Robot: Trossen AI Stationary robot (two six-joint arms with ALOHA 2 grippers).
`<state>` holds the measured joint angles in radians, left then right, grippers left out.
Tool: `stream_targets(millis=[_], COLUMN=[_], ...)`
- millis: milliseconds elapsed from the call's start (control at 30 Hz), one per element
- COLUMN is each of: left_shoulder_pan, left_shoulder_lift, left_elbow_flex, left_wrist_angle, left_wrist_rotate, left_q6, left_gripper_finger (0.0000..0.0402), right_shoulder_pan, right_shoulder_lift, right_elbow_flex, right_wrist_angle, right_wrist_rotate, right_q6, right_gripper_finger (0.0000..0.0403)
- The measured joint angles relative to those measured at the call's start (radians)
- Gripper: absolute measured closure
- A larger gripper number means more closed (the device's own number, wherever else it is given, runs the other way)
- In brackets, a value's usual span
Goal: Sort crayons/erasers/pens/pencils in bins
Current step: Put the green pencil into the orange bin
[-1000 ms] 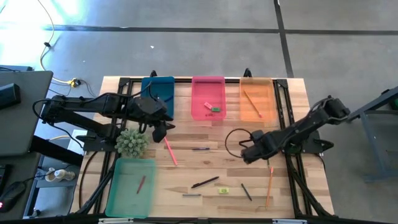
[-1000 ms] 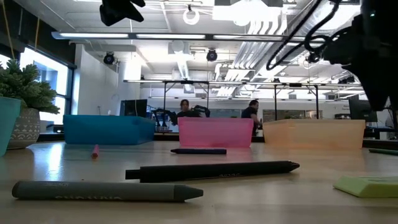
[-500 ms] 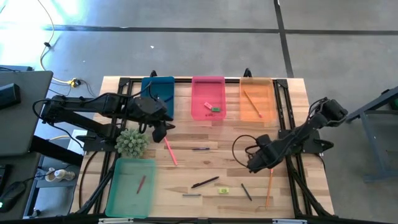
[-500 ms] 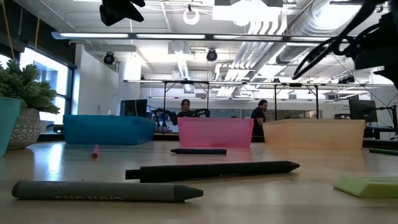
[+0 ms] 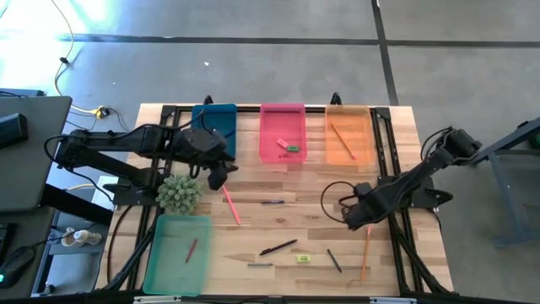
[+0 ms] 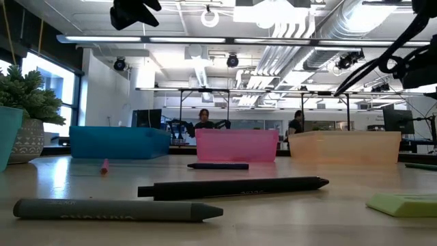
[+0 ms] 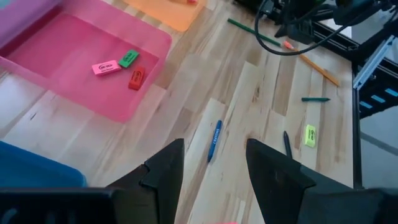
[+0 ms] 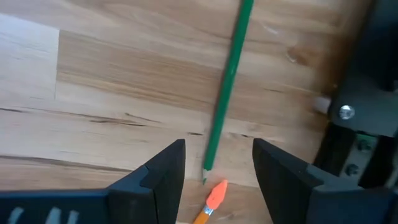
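My right gripper [image 8: 214, 174] points down, open, over the bare wood at the table's right. The green pencil's [image 8: 227, 87] tip and the orange pencil's [image 8: 214, 196] eraser end show between its fingers, untouched. The orange pencil [image 5: 365, 252] lies flat toward the near edge. My left gripper [image 7: 214, 165] hangs open above the table near the blue bin [image 5: 214, 127], over the far end of a pink stick. The pink bin [image 5: 282, 133] holds three erasers [image 7: 127, 60]. The orange bin [image 5: 348, 135] holds one pencil, and the green bin [image 5: 179, 253] holds a red crayon.
A pink stick [image 5: 230, 205], a black pen [image 5: 278, 247], a grey crayon [image 5: 260, 264], a yellow eraser [image 5: 304, 258] and a dark stick [image 5: 334, 260] lie loose on the table. A potted plant [image 5: 179, 194] stands at the left. Black rails [image 5: 396, 245] run along the right.
My right gripper has moved toward the table's right and near edges and sunk a little, staying open, and now stands over the orange pencil's far end. The left arm has kept still.
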<state>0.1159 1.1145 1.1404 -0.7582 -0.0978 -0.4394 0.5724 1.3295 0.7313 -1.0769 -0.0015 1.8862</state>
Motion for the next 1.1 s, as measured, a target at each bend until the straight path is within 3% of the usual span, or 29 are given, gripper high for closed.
stream_targets(millis=[667,1100], left_shoulder_pan=[0.004,0.018], left_shoulder_lift=[0.000,0.000], left_elbow_flex=[0.000,0.000], left_wrist_angle=[0.000,0.003], left_wrist_rotate=[-0.003,-0.003], left_q6=[-0.002,-0.002], left_gripper_finger=[0.0241,0.0241], right_shoulder_pan=[0.000,-0.004], right_shoulder_lift=[-0.051,-0.112], right_elbow_flex=[-0.217,-0.274], right_wrist_angle=[0.302,0.339], right_wrist_rotate=[-0.067,-0.083], right_q6=[0.020,0.026], right_gripper_finger=[0.0226,0.0304])
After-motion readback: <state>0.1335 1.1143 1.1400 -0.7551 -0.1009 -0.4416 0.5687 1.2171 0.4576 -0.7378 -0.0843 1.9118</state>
